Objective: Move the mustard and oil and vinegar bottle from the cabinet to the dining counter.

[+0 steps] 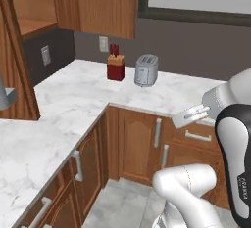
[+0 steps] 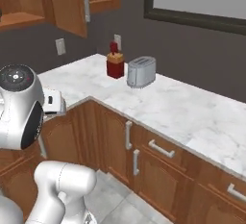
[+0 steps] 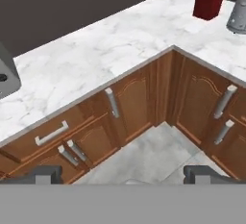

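The cabinet [image 1: 30, 11] hangs at the upper left over the corner worktop. Two doors stand open, and the part of its wooden shelf [image 1: 34, 26] that I see is bare. From the right base it appears as the cabinet [image 2: 24, 6], with a grey bar handle on an open door [image 2: 67, 6]. My gripper [image 3: 124, 175] is open with nothing between its fingertips [image 3: 45, 174]. It hovers in front of the lower corner cupboards and looks down at them. The mustard, the oil and vinegar bottle and the dining counter are out of view.
An L-shaped marble worktop [image 1: 73, 95] carries a red knife block [image 1: 115, 65] and a silver toaster [image 1: 146, 69] at the back. A grey appliance [image 3: 7, 74] sits on its left stretch. Below are wooden cupboard doors [image 3: 129, 103] with bar handles, and grey floor [image 3: 144, 155].
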Robot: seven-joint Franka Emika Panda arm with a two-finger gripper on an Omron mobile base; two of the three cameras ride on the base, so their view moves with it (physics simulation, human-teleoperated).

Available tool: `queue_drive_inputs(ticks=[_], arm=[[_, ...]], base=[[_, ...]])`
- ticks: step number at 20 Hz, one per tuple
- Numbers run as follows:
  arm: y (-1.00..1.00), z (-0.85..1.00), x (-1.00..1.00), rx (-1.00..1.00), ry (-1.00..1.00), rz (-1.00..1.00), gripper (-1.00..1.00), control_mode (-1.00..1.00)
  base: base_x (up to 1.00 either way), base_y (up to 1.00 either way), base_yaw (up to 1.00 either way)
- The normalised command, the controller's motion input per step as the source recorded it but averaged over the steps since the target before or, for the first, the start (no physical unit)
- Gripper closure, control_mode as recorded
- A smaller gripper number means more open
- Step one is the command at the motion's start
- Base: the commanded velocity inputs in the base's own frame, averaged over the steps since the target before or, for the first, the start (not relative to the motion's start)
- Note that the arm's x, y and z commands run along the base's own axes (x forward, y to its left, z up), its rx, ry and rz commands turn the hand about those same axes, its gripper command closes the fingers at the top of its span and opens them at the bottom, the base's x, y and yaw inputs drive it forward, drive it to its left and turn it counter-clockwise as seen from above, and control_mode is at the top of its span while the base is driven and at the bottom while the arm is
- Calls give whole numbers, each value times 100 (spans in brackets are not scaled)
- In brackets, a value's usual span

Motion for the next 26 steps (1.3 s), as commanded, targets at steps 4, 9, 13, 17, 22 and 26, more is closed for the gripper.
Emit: queue_drive_inputs(ticks=[4, 9, 13, 17, 22, 26], arm=[[0, 0, 0, 0, 0, 0, -100, 100], [0, 0, 0, 0, 0, 0, -100, 100], [0, 0, 0, 0, 0, 0, -100, 100], [0, 0, 0, 0, 0, 0, -100, 100], [0, 0, 0, 0, 0, 0, -100, 100], [0, 0, 0, 0, 0, 0, -100, 100]], base=[[67, -2, 58], [65, -1, 61], [67, 0, 58], [70, 0, 54], [63, -9, 50], [58, -32, 23]])
